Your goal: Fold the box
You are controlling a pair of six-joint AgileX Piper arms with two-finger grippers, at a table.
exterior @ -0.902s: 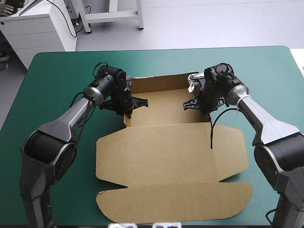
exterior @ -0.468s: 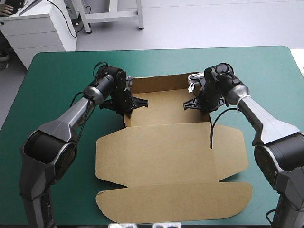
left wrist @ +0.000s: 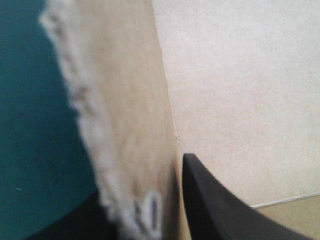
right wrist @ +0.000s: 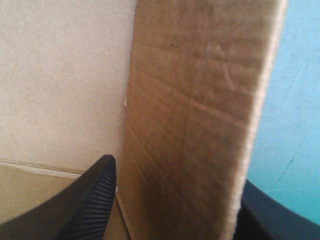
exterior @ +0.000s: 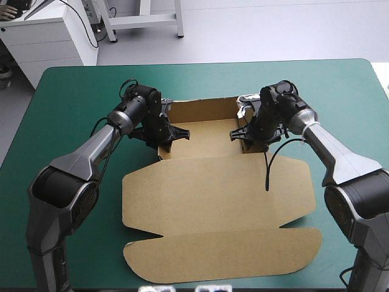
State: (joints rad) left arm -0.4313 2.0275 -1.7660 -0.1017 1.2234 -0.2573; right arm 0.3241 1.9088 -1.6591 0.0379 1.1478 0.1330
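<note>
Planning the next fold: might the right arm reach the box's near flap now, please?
Probably not yet: the right tool is half open on the box at its right wall; nothing covers the near flap.

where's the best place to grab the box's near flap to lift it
Likely its free near edge, coming in low from the table's near side. The flap lies flat, joined to the rest of the box by a crease along its far side, so only that edge can lift.

Robotics lab: teal-green worktop [exterior: 73, 91], bare grey floor [exterior: 273, 30], white cabinet [exterior: 55, 42] and metal stand legs [exterior: 146, 20] beyond the left tool [exterior: 165, 137].
</note>
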